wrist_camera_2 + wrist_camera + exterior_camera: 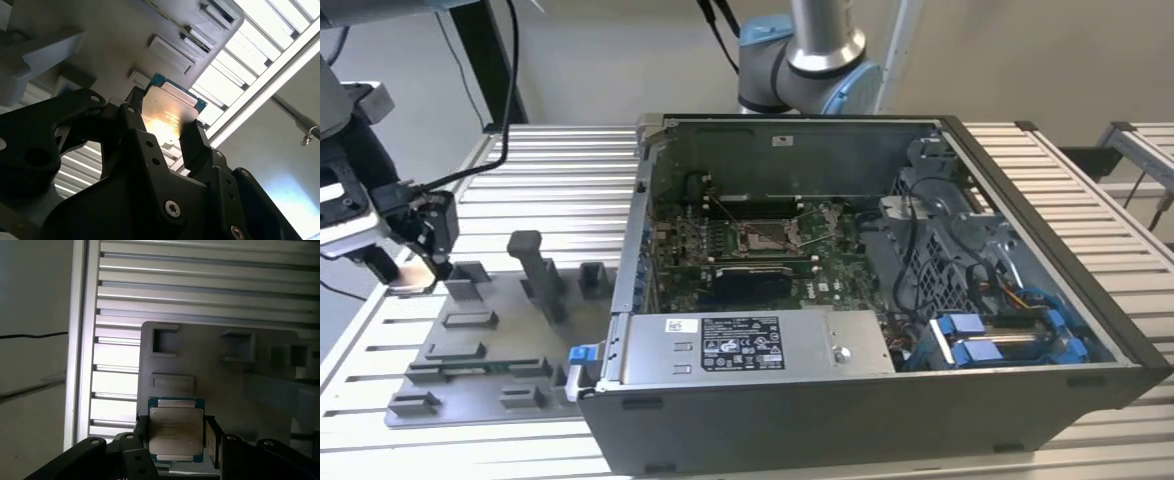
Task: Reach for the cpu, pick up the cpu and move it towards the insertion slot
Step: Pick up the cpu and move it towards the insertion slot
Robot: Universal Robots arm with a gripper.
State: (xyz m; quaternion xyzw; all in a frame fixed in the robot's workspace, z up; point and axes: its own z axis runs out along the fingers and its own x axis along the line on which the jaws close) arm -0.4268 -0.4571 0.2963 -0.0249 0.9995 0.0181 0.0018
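The cpu (176, 432) is a flat square chip with a silvery metal top and a green edge. It sits between my gripper's black fingers (141, 434) in both wrist views, and the gripper (176, 436) is shut on its two sides. In the second wrist view the cpu (167, 112) stands out past the gripper (162, 120), apart from the grey tray (125, 40) behind it. In the exterior view the gripper (400, 268) hangs at that view's far left, over the tray's (494, 350) far corner. The insertion slot (767, 235), a silver-framed socket, lies on the green motherboard inside the case.
The open computer case (881, 400) fills the middle and the exterior view's right, with a grey power supply (740, 345) at its near wall. Upright pegs (534, 270) rise from the tray between the gripper and the case. The arm's base (807, 70) stands behind the case on the slatted aluminium table (560, 170).
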